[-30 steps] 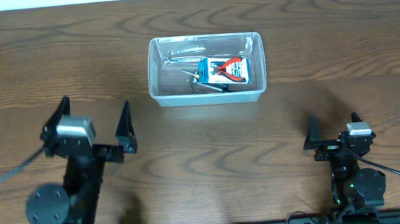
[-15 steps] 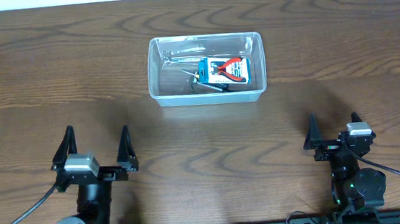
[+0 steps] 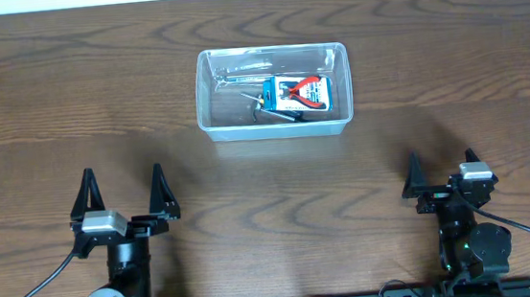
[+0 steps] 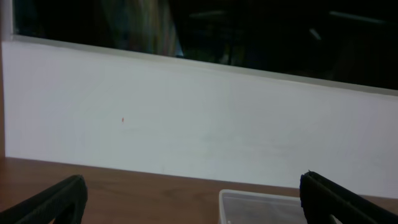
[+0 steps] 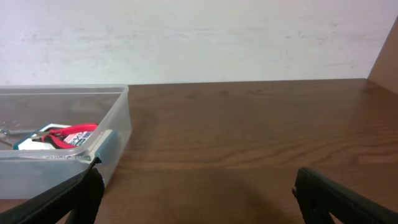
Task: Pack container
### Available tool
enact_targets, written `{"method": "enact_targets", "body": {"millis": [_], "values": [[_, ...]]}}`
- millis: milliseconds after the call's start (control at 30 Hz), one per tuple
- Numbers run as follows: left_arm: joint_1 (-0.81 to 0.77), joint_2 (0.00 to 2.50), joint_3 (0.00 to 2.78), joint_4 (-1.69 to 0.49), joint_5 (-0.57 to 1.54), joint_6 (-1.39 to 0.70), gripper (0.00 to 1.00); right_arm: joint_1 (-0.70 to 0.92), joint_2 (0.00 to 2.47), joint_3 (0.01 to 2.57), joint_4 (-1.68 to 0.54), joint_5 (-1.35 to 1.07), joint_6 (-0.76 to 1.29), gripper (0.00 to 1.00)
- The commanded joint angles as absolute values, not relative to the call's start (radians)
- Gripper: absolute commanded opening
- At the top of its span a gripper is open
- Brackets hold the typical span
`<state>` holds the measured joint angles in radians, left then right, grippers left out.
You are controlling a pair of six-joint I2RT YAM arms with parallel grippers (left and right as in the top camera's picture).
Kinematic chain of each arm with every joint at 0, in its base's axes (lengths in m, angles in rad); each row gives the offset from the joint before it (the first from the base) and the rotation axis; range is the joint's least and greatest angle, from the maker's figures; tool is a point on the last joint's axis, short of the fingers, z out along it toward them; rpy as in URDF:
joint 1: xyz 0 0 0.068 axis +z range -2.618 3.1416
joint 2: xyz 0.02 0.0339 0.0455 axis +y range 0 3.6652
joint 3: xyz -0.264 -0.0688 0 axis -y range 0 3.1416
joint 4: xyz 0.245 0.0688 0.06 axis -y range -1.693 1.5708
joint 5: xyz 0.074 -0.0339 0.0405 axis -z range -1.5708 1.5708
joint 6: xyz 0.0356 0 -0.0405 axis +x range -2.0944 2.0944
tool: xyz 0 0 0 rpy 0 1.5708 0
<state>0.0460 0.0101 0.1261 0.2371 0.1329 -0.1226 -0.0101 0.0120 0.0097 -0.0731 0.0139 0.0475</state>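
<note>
The container (image 3: 244, 131) lies with its long axis running left to right across the wooden table (image 3: 449, 55), its short sides facing left and right and its open top facing up. It sits in the far half of the table, about midway between the left and right edges, well apart from both arms. It is a clear, see-through plastic tub, rectangular with rounded corners and a rim around the top; the wood grain shows through its walls.

Inside, toward the right end, lies a small blue-and-white box (image 3: 284, 87) with red-handled pliers (image 3: 308, 86) on it. Thin metal pieces (image 3: 244, 70) lie along the far wall toward the left, and a dark item (image 3: 276, 113) lies just beside the box's near edge; what these are is too small to tell.

The left gripper (image 3: 122, 172) stands at the near left with its fingers (image 3: 161, 191) spread wide and nothing between them. The right gripper (image 3: 441, 164) stands at the near right, fingers (image 5: 339, 199) likewise wide and empty. The right wrist view shows the tub's right end (image 5: 115, 134) with the pliers' red handles visible through it.
</note>
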Motion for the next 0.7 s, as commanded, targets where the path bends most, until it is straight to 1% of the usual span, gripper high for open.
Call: {"method": "enact_targets", "body": {"millis": [0,133,333,667], "values": [[0.052,0.002,0.075,0.266,0.104,-0.137,0.98,-0.019,0.005,0.005,-0.074,0.007,0.036,0.99],[0.052,0.002,0.005,0.328,0.103,-0.137,0.98,-0.019,0.005,0.005,-0.073,0.007,0.036,0.99],[0.057,0.002,0.004,0.265,0.074,-0.132,0.98,-0.019,0.005,0.005,-0.074,0.007,0.036,0.99],[0.057,0.002,0.004,0.034,0.073,-0.133,0.98,-0.019,0.005,0.005,-0.074,0.007,0.036,0.99]]}}
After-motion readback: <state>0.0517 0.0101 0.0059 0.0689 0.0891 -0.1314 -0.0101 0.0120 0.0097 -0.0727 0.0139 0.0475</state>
